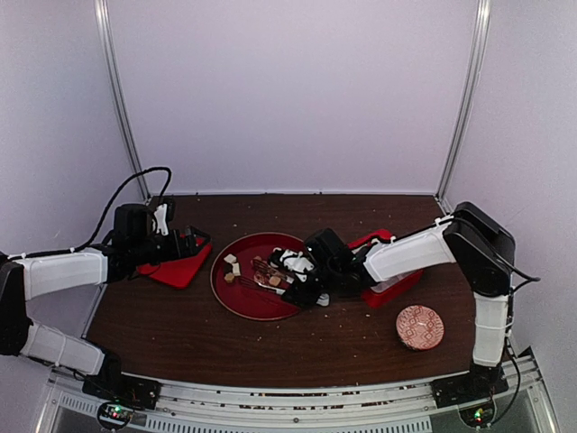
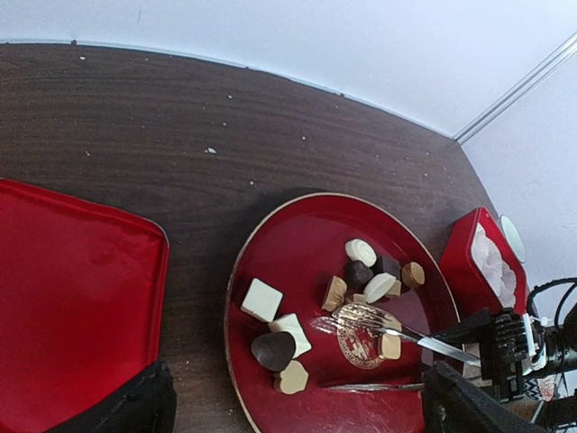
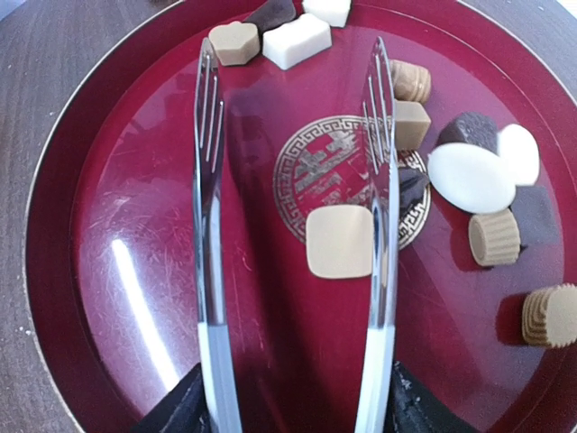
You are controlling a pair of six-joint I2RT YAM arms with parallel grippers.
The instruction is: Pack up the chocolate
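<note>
The chocolate (image 2: 360, 273) lies scattered on a round red plate (image 2: 236, 298): white squares, a dark heart, and tan and brown pieces. My right gripper (image 3: 293, 417) is part open, holding the handles of metal tongs (image 3: 207, 189), whose tines stand apart low over the plate. A tan square chocolate (image 3: 339, 241) lies between the tines, against the right one. In the top view the right gripper (image 1: 311, 275) reaches over the plate's (image 1: 236, 302) right half. My left gripper (image 1: 194, 242) is open and holds nothing, left of the plate above a red lid (image 1: 176, 269).
A red box (image 1: 392, 280) with white paper cups (image 2: 494, 262) stands right of the plate, under the right arm. A small patterned bowl (image 1: 420, 327) sits at the front right. Pale crumbs dot the dark table (image 1: 180, 343).
</note>
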